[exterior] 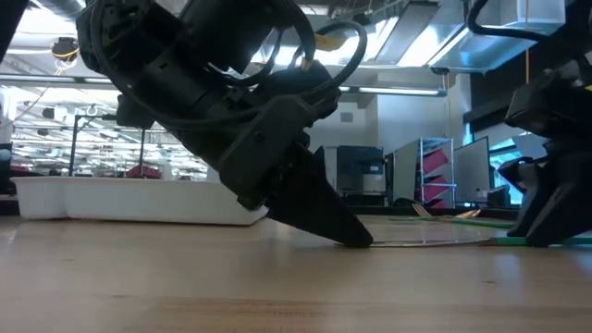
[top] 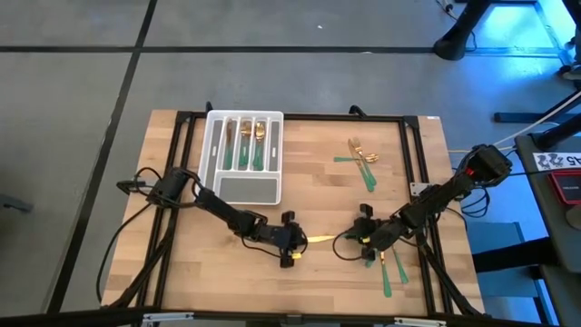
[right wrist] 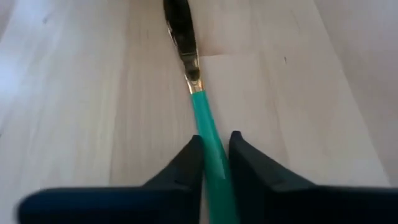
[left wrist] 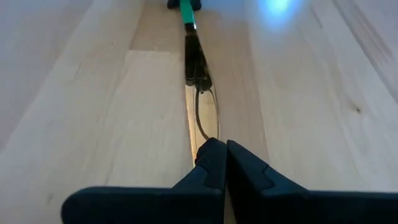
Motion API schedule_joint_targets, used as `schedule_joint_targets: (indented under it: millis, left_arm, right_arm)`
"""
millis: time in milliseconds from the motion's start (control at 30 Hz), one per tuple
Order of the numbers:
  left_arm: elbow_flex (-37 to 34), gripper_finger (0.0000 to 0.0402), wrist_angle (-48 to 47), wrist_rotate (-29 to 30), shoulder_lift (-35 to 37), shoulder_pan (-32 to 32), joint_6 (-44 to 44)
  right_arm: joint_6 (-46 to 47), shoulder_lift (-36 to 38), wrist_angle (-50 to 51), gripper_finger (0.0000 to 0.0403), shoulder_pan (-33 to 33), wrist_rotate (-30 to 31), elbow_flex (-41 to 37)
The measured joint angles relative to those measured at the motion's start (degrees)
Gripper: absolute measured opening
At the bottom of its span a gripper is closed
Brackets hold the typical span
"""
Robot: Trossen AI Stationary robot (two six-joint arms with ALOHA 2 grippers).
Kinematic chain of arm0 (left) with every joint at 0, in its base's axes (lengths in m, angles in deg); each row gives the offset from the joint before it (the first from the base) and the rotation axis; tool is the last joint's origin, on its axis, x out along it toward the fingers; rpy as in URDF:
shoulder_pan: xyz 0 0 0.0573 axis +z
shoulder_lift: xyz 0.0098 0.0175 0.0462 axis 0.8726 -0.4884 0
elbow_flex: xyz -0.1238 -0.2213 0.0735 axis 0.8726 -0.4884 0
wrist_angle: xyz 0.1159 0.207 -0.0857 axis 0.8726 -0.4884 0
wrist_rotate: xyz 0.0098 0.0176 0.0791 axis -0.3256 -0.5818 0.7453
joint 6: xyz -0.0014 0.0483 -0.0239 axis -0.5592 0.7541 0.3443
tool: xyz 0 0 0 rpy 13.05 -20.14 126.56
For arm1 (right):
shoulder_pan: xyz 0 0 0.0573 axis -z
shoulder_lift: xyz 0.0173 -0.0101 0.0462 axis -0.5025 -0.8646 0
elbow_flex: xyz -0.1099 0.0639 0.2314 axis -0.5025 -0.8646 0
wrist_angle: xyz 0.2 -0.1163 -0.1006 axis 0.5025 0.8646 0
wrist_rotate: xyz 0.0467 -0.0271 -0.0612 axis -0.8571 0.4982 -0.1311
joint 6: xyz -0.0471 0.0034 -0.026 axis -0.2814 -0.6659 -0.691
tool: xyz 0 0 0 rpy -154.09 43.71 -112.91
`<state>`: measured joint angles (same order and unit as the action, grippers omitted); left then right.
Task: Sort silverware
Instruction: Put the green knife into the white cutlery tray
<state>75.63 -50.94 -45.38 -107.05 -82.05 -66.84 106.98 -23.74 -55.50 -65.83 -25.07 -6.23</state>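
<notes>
While both arms crowd the near middle of the pale wooden table [top: 309,173], one piece of silverware, a slim green-handled utensil with a shiny gold head [top: 320,239], lies stretched between them, and that looks like a handover on the table-top. The right gripper [right wrist: 216,151] has its two dark fingers closing on the green handle, which runs straight out between them toward the gold head. Opposite, the left gripper [left wrist: 219,155] has its fingers pressed together at the tip of the gold head; they look closed on it, though how firm the pinch is I can't say. My read: each arm is taking one end so the piece can pass from right to left, since the white compartmented plastic tray [top: 212,154] sits far left, within the left arm's reach, with several green-and-gold pieces already in its slots. Both arms are stretched low and steeply tilted, fingertips down at the wood in the low view. More pieces wait: a small cluster at far right [top: 361,159] and a couple [top: 392,268] near the right gripper.
</notes>
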Motion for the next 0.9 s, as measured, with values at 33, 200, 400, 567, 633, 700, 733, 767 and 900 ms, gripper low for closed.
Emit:
schedule_joint_targets:
  millis: [33,200,400,567,633,700,733,767,900]
  left_arm:
    - [-0.1,0.0002,0.7,0.0,0.0,0.0,-0.1]
    - [-0.3,0.0001,6.9,0.1,-0.2,-0.2,-0.7]
    - [-0.4,0.0008,15.0,-0.8,0.7,-0.5,3.8]
    - [-0.2,0.004,19.1,-1.5,1.0,-0.3,9.1]
    - [-0.2,0.0066,19.6,-1.3,1.0,-0.2,10.1]
    - [-0.2,0.0097,20.8,-1.1,1.0,-0.1,11.1]
    - [-0.2,0.0115,21.3,-1.1,1.0,0.1,11.4]
    - [-0.2,0.0133,21.5,-1.0,1.0,0.3,11.8]
    - [-0.2,0.0193,21.4,-0.5,1.0,1.2,12.0]
  right_arm:
    - [-1.1,-0.5,-0.1,0.0044,0.0,0.0,0.0]
    - [-2.8,-1.9,-1.2,0.0031,-0.2,1.8,0.2]
    - [-3.5,-2.4,-3.3,0.0031,-0.1,3.3,0.0]
    - [-5.5,-2.6,-5.7,0.0031,-0.1,4.2,-0.4]
    - [-6.5,-2.8,-6.6,0.0031,0.0,4.3,-0.5]
    - [-7.1,-3.3,-7.3,0.0031,0.0,4.8,-0.6]
    - [-7.2,-3.5,-7.7,0.0031,0.0,5.1,-0.6]
    - [-7.2,-4.0,-8.2,0.0031,0.0,5.3,-0.6]
    - [-7.4,-6.8,-13.3,0.0031,0.0,6.3,-0.6]
